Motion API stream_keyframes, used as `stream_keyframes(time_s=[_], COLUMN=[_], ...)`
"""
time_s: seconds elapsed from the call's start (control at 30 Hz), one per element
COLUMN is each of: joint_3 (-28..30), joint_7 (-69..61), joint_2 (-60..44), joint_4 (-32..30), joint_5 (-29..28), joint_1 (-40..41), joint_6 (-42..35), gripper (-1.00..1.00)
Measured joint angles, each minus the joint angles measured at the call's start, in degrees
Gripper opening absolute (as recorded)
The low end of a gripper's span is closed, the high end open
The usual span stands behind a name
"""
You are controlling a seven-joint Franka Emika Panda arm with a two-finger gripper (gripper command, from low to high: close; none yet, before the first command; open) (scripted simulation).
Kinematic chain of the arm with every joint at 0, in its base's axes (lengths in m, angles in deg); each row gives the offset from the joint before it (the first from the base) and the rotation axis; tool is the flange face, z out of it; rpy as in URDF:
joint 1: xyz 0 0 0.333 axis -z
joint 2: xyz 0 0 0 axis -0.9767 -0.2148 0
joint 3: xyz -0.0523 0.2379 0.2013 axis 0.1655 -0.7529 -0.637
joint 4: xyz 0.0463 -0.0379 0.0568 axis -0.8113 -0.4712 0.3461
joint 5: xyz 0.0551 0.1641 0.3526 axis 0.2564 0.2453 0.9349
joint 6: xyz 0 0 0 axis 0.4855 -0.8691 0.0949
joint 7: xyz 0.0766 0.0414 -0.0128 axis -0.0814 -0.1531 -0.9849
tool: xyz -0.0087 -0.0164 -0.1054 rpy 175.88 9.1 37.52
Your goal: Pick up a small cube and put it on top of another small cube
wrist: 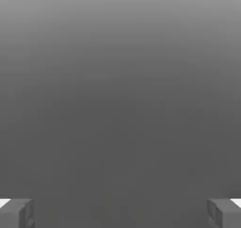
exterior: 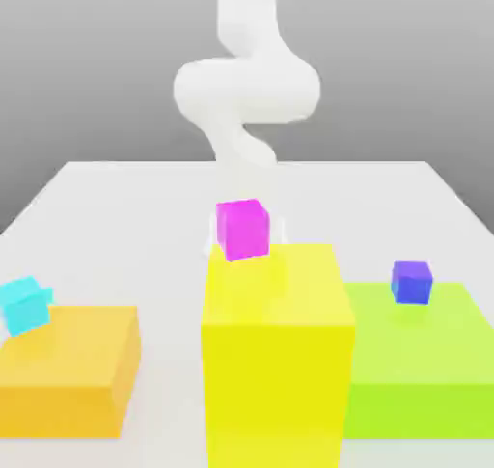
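With the gripper (wrist: pixel 120 213) spread wide and empty, the turquoise cube (exterior: pixel 25 304) on the orange block's (exterior: pixel 72 379) corner awaits pickup. A centred, vertical descent is judged best, since that cube sits tilted near the edge.

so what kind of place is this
Most likely a simulated test bench, not a real room: a plain pale table, flat-coloured blocks like the yellow block carrying a magenta cube, and a smooth white robot arm against an empty grey backdrop.

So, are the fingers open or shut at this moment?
Open. In the hand view the two fingers stand far apart at opposite edges, with nothing between them, so the gripper holds nothing.
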Motion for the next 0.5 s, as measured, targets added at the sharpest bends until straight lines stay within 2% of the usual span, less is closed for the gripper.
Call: stream_keyframes(time_s=[0.5], joint_3=[-1.3], joint_7=[38.2], joint_2=[-18.6], joint_4=[-7.8], joint_5=[-1.1], joint_1=[21.7], joint_6=[10.0], gripper=[0.00])
